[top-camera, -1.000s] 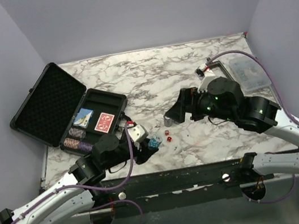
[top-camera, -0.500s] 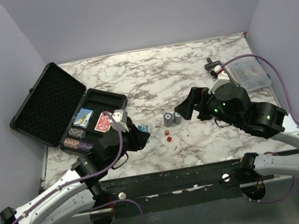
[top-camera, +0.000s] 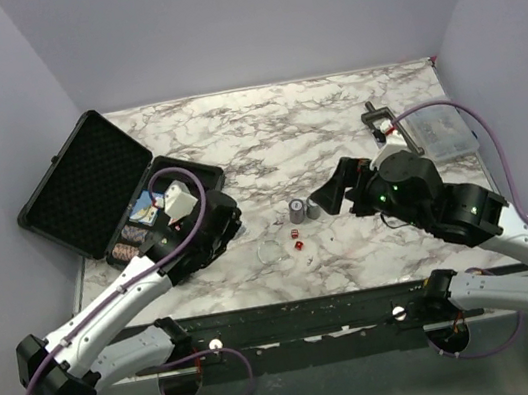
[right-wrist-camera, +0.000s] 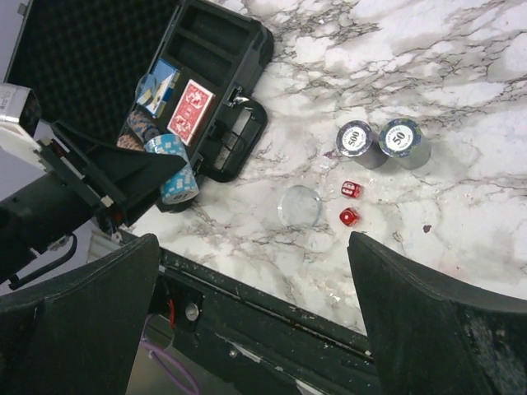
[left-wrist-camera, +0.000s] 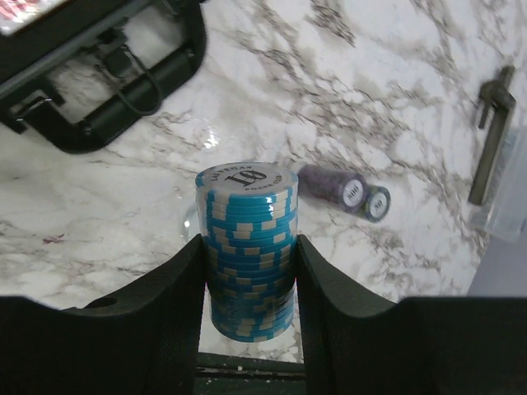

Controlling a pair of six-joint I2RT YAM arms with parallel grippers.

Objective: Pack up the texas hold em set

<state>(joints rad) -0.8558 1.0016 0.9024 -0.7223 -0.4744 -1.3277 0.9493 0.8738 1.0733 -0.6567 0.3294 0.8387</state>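
Note:
The black case [top-camera: 79, 183] lies open at the left, with a red card deck [right-wrist-camera: 191, 111], a blue card deck [right-wrist-camera: 160, 86] and chips [top-camera: 130, 245] in its tray. My left gripper [left-wrist-camera: 247, 243] is shut on a blue chip stack [left-wrist-camera: 245, 247], holding it above the table at the case's front edge [right-wrist-camera: 171, 169]. Two grey chip stacks [top-camera: 297, 210] [top-camera: 313, 210] lie mid-table, with two red dice [right-wrist-camera: 352, 189] [right-wrist-camera: 348, 217] just in front of them. My right gripper [top-camera: 328, 187] hovers open beside them, holding nothing.
A clear round disc [right-wrist-camera: 300, 206] lies on the marble left of the dice. A dark metal clamp [top-camera: 378, 123] and a clear plastic compartment box [top-camera: 441, 132] sit at the back right. The case's handle [left-wrist-camera: 123, 90] juts toward the table's middle.
My left gripper has carried the blue chip stack from the table's front, near the dice, leftward and back to the case. The right arm has shifted slightly to the right.

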